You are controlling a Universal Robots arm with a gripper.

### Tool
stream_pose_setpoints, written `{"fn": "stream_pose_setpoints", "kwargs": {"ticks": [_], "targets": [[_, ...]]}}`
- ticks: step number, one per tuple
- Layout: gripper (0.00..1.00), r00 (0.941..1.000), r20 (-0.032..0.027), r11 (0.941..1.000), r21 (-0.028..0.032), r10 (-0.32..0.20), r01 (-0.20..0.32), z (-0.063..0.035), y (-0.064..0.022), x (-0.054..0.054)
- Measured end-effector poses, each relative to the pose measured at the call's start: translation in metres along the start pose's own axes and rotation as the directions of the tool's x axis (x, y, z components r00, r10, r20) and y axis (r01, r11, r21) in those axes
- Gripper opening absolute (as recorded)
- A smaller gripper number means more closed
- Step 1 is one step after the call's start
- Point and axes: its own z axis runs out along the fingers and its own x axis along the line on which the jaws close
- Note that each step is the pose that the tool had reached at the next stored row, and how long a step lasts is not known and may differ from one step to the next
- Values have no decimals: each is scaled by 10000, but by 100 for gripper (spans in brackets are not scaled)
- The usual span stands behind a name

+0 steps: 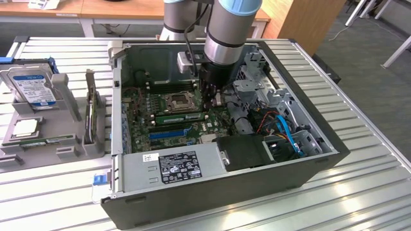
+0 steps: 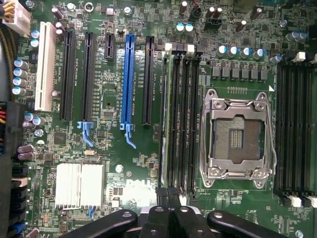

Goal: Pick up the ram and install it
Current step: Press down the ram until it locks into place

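In the exterior view, the arm (image 1: pixel 226 29) is seen reaching almost upright down into the open computer case (image 1: pixel 192 192), so that the gripper (image 1: pixel 212 98) points at the motherboard (image 1: pixel 144 113). The ram (image 1: pixel 181 117) is found lying along a slot just beside the processor socket (image 1: pixel 178 102), with one end right under the tool's tip. Whether it is actually touched cannot be told from here. Well away from the tool, outside the case, a holder (image 1: pixel 64 144) with a hard drive (image 1: pixel 31 86) is stood on the table (image 1: pixel 359 192).

In the wrist view, the gripper (image 2: pixel 170 194) is shown with its fingers brought together and nothing clamped between them. The ram (image 2: pixel 165 114) is seen edge-on in the outermost of the memory slots (image 2: pixel 185 114), running straight away from the fingertips. The processor socket (image 2: pixel 237 136) is off to one side.

The pick-up is judged done and the seating step to be in hand: the stick is already in its slot, and the closed tool is set over its near end. A straight, even push without sideways load is called for, until the latches at both ends are closed. Whether they are closed cannot be told.
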Motion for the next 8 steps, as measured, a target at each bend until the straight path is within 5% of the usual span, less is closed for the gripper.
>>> {"fn": "stream_pose_setpoints", "kwargs": {"ticks": [8], "targets": [[10,10000,3,10000,1,1,-1,25,-1,-5]]}}
